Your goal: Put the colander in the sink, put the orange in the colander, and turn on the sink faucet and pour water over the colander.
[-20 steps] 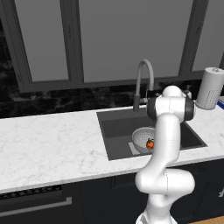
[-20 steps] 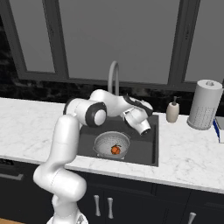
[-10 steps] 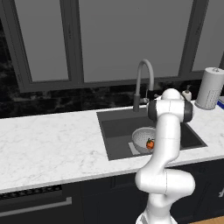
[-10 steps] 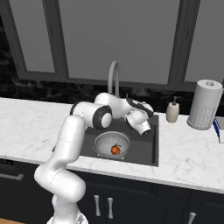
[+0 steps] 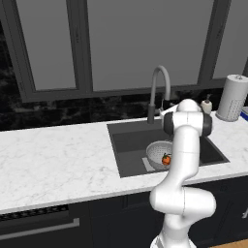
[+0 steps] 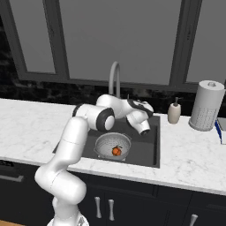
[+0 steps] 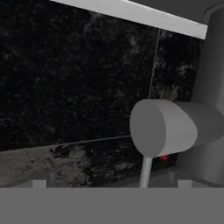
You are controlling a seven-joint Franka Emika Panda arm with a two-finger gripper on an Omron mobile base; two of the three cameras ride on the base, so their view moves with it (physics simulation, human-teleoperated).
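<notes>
The colander, a round silver-grey perforated metal bowl with a rim and small side handles, is seen resting on the floor of the sink, a large dark grey rectangular recessed basin, below the pincer and a little nearer the front edge of the counter. Inside it, a small round orange fruit is seen lying on the bottom; in the left base view the same orange is partly hidden by the white arm, with the colander showing beside it. The pincer is held above the back part of the basin, pointed toward the rear wall, just beside the tall grey metal gooseneck sink faucet, whose arched spout rises above it. In the hand view the faucet's grey side lever knob is seen close ahead of the pincer, right of centre, with a thin grey stem beneath it and a small red mark at its base; contact with it cannot be told. The pincer's jaws stand wide apart, with nothing held between them. A small white soap-pump bottle and a white paper towel roll are set on the white marble counter, well off to the pincer's right.
</notes>
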